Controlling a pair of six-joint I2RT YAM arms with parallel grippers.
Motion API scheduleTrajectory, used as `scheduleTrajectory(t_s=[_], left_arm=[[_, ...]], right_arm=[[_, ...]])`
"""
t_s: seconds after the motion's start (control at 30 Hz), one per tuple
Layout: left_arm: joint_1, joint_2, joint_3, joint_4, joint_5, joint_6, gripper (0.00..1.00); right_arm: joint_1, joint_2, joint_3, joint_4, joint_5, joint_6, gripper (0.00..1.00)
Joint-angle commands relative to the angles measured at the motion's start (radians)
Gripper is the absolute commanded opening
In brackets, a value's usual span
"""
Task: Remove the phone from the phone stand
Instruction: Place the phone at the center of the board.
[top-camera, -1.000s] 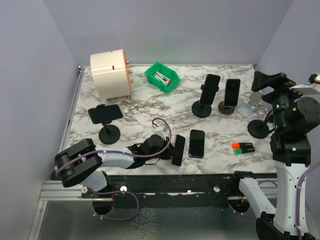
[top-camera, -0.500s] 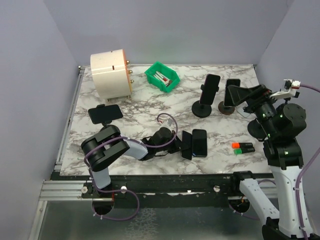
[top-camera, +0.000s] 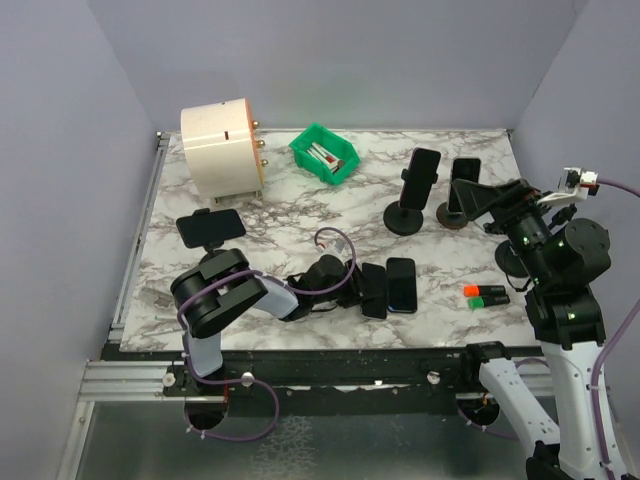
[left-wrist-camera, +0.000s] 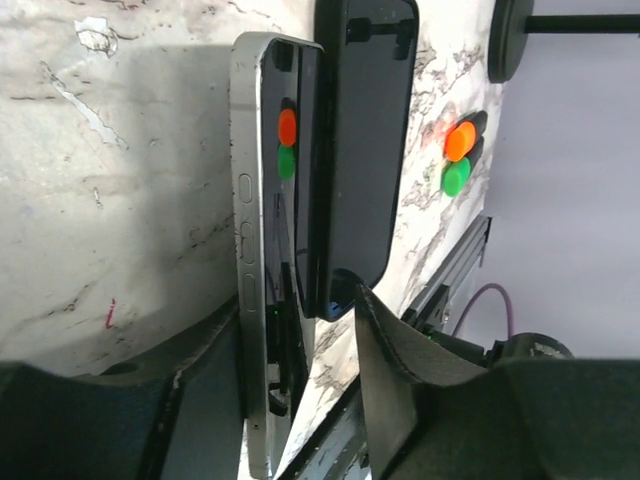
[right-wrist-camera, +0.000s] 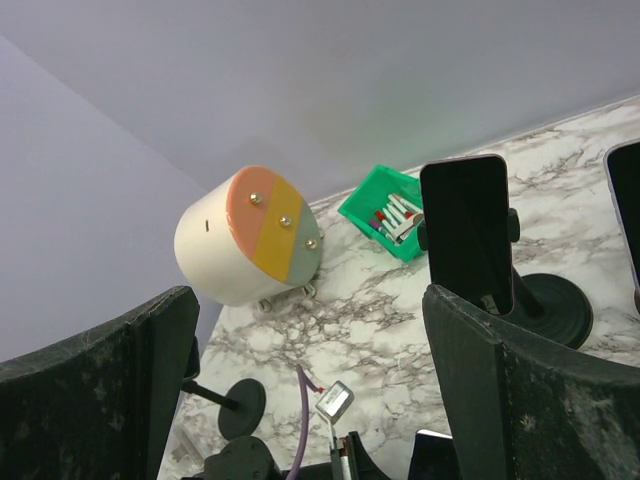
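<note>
Phone (left-wrist-camera: 252, 250), a slim glossy metal-edged slab, on veined marble table (left-wrist-camera: 100, 180).

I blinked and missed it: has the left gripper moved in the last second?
Yes. The left gripper slid right, toward the markers.

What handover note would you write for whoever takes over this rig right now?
Left gripper: jaws partly open around a silver-edged black phone standing on edge at the white marble table's front, beside a flat black phone.
Right gripper: jaws wide open, empty, raised, facing an upright black phone on a round-based black stand.
Done: two phones off stands.
Left: release the phone; clear the stands holding phones.
</note>
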Motion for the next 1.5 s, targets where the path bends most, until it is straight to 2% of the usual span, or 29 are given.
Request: scheduleTrajectory(t_s=[0.0,0.37,0.47,0.6,0.8,0.93,1.07,1.3,1.4,1.47], left_arm=[[-0.003,-0.023,-0.032,-0.026,0.014,0.002,0.48],[-0.026,-0.151,-0.075,-0.073,-0.024,0.013,0.69],[-0.043,-0.193,-0.085,-0.098,-0.043,0.018,0.86],[-0.057,-0.276,-0.106,-0.153,-0.079,0.030,0.98],[-0.068,-0.441,-0.135,-0.275,-0.123,0.065,0.99],[-0.105,-0.580,-0.067,-0.490,-0.200,0.170,0.99],[-0.133,-0.701,0.009,-0.655,-0.258,0.280,0.99],[-0.138,-0.821,0.077,-0.828,-0.353,0.495,0.99],[-0.138,-0.868,0.092,-0.858,-0.413,0.598,0.99],[-0.138,-0.909,0.077,-0.843,-0.456,0.638,0.99]], right_arm=[[0.008,-0.003,-0.001,0.002,-0.009,-0.001,1.00],[0.009,0.009,0.001,-0.034,-0.024,-0.007,1.00],[0.010,0.006,0.005,-0.042,-0.023,-0.007,1.00],[0.009,0.025,0.020,-0.084,-0.026,-0.010,1.00],[0.009,0.105,0.043,-0.138,-0.015,-0.017,1.00],[0.009,0.214,0.099,-0.180,0.015,-0.112,1.00],[0.021,0.262,0.126,-0.127,0.096,-0.159,1.00],[0.153,0.507,0.283,-0.210,0.335,-0.238,1.00],[0.190,0.521,0.249,-0.171,0.394,-0.249,1.00],[0.191,0.485,0.158,-0.080,0.405,-0.240,1.00]])
